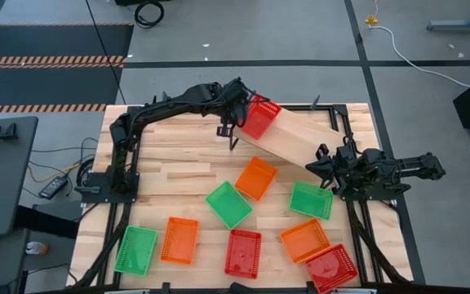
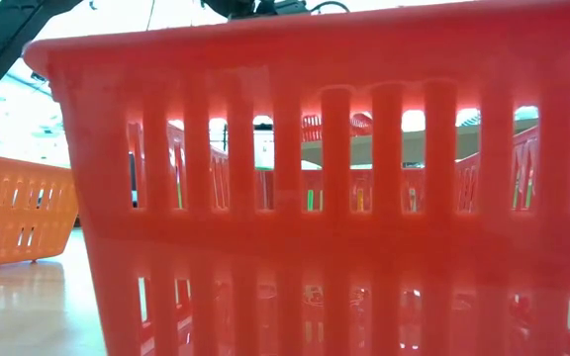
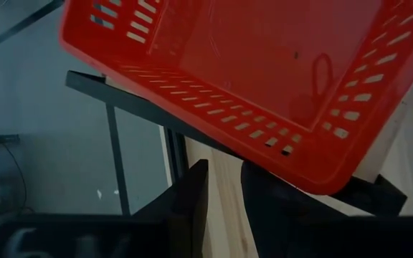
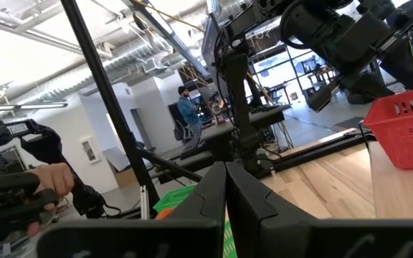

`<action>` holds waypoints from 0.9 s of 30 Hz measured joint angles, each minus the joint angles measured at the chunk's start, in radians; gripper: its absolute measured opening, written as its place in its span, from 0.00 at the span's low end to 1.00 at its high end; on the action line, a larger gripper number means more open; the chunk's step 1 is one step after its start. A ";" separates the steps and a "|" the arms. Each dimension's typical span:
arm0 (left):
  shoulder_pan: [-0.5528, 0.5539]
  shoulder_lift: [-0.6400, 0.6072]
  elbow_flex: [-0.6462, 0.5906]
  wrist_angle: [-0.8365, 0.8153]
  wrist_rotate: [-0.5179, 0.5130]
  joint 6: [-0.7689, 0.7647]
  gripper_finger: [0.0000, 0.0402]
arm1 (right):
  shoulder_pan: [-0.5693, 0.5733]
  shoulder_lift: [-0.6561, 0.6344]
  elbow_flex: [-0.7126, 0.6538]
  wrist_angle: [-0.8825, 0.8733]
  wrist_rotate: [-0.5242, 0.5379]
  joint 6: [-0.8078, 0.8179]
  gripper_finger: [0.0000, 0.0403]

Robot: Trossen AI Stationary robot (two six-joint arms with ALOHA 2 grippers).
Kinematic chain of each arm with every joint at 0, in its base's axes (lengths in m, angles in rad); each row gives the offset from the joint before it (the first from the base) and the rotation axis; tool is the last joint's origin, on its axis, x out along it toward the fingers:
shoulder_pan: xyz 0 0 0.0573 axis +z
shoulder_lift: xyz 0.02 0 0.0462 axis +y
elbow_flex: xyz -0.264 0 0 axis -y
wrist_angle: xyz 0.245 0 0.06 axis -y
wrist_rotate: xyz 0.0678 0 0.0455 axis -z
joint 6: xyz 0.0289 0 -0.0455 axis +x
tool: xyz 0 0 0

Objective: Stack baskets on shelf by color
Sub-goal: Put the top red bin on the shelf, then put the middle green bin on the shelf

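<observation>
High view shows us the left gripper [image 1: 233,124] at the far end of the shelf [image 1: 300,135], just beside a red basket [image 1: 260,117] that sits on the shelf's upper-left end. In the left wrist view that basket [image 3: 264,79] lies flat on the board with the jaws apart below it, not on its rim, so we judge it set down and let go. We take that end as the red spot, since putting the first red one at an end leaves the rest of the board for green and orange. The other eight baskets lie loose on the tabletop [image 1: 170,155] (two red, three green, three orange), spread out in a single layer, with the orange and red ones at the lower right edge to edge. The right gripper [image 1: 312,167] waits near the shelf's lower-right end, beside a green basket [image 1: 311,200], jaws together in its wrist view. Most of the task remains.
</observation>
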 joint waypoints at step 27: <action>-0.007 -0.088 0.001 0.026 -0.162 0.015 0.23 | 0.000 0.000 0.000 -0.009 0.001 -0.011 0.04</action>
